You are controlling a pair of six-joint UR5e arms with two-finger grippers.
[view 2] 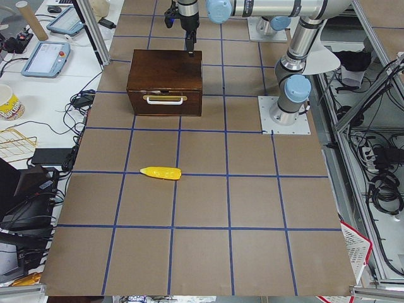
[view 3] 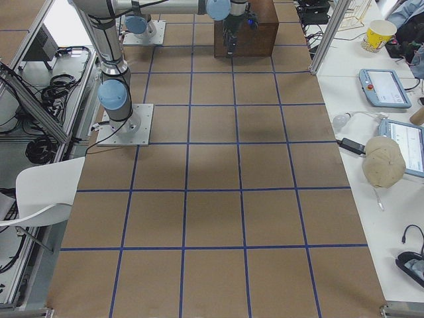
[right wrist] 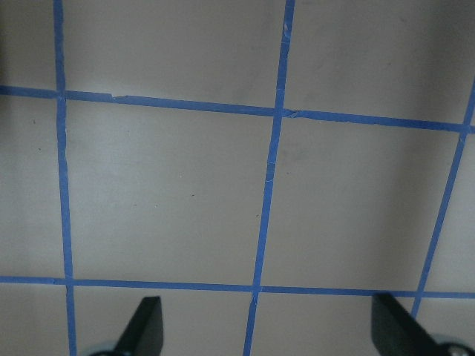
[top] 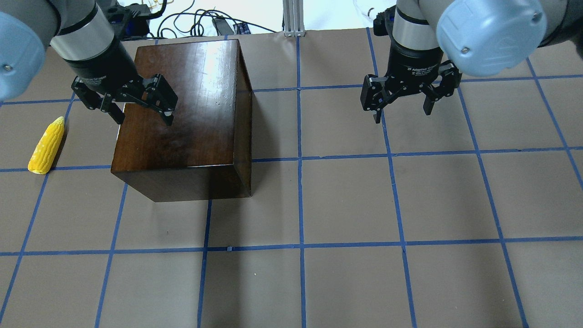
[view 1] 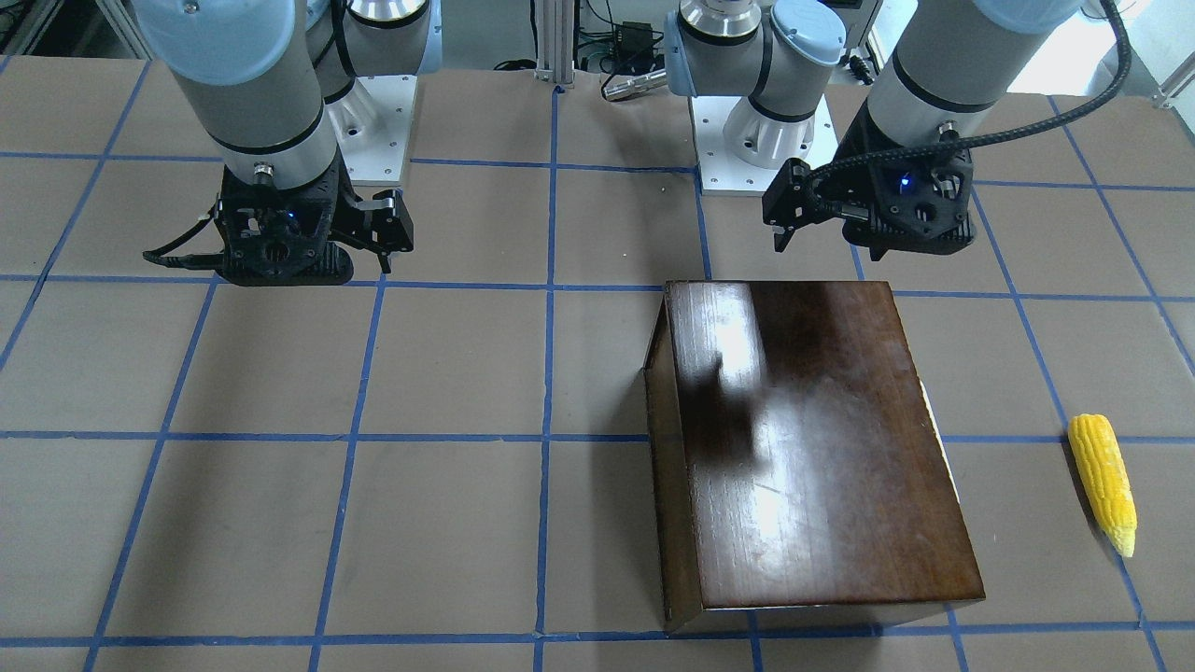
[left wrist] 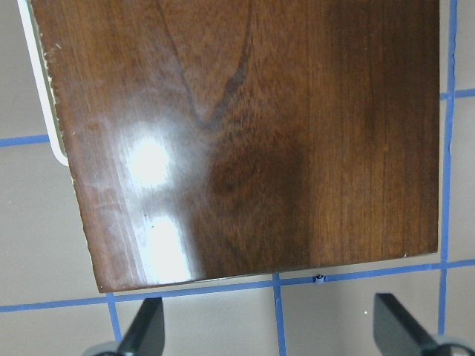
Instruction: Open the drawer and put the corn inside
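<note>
The glossy dark brown wooden box (top: pixel 182 114) stands on the table, also in the front view (view 1: pixel 812 439). Its drawer (view 2: pixel 165 101) is shut; the dark front panel with a pale handle faces the table's left end. The yellow corn (top: pixel 47 146) lies on the table left of the box, apart from it, and shows in the front view (view 1: pixel 1103 483) too. My left gripper (top: pixel 143 119) is open and empty above the box's top near its robot-side edge; in the left wrist view the gripper (left wrist: pixel 271 330) looks down on the box top (left wrist: pixel 245 133). My right gripper (top: pixel 401 114) is open and empty above bare table.
The table is brown with a blue tape grid (top: pixel 300 157). The arm bases (view 1: pixel 747 140) stand at the robot's side. Cables and a power strip (top: pixel 218 23) lie past the far edge. A bench with tablets (view 3: pixel 383 86) runs along the table's far edge.
</note>
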